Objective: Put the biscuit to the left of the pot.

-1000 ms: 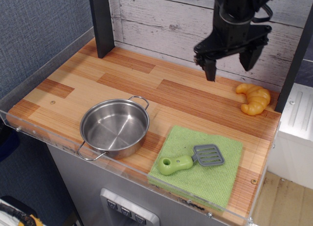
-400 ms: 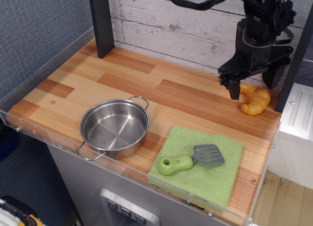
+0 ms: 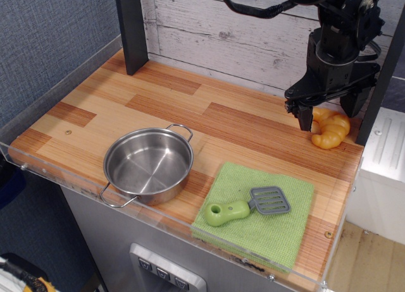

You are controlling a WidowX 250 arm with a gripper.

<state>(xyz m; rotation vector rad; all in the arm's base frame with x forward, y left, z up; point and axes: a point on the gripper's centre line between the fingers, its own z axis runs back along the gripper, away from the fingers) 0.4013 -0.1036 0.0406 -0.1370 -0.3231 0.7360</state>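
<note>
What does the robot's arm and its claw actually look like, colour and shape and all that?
The arm is all matte black, built from chunky, blocky segments. A black cable loops out from it near the top of the picture. It ends in a gripper with two short, dark, wedge-shaped fingers spreading from a wider black body. No logos or markings are readable.

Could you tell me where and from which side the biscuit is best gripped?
Probably from above, across the thick middle of the biscuit. It lies flat on the table, its tapered tips offer less hold, and the open gripper already hangs over it.
</note>
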